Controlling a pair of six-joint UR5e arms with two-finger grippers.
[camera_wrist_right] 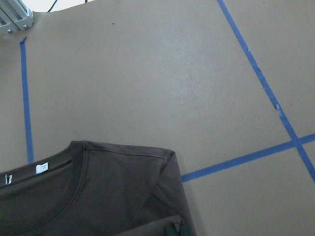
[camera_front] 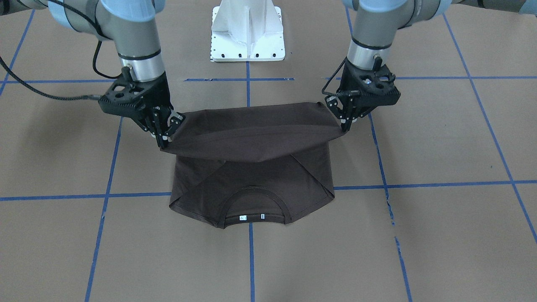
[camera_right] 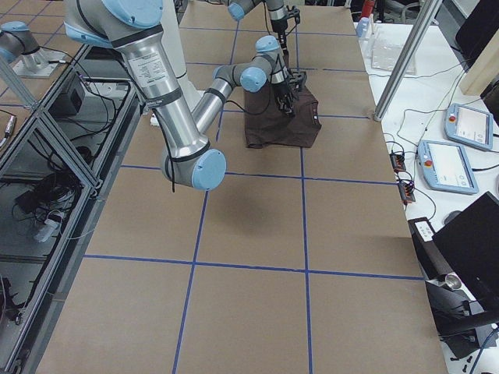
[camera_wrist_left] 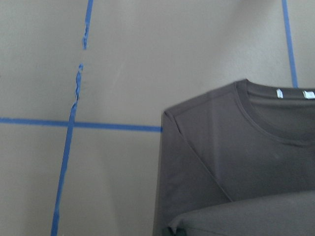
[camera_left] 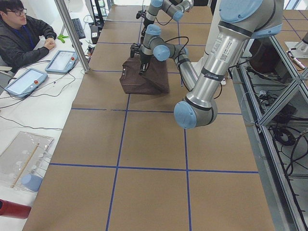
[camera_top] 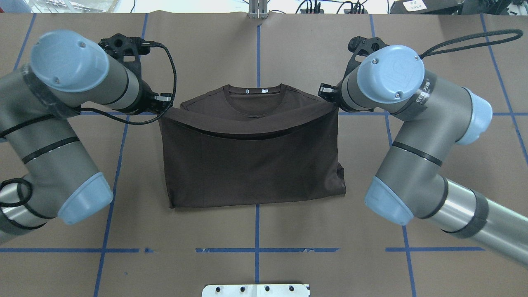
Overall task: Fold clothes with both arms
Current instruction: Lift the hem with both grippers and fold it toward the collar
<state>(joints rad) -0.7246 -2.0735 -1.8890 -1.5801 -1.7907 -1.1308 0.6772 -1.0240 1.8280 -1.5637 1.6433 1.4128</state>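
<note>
Holding the hem of the dark brown short-sleeved T-shirt (camera_front: 251, 130) raised, your black left gripper (camera_front: 347, 121) and right gripper (camera_front: 165, 136) each clamp one corner above the brown table (camera_front: 440, 235).

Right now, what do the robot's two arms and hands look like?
The left arm and right arm are silver-grey tubes with light blue joint caps and black bands. Black braided cables run to the black two-finger left hand and right hand.

T-shirt (camera_front: 251, 180) dark brown, neck tags (camera_front: 242, 217) white; table (camera_front: 440, 138) tan with blue tape grid (camera_front: 419, 185); arms (camera_top: 62, 156) silver-grey, caps (camera_top: 390, 74) light blue.
</note>
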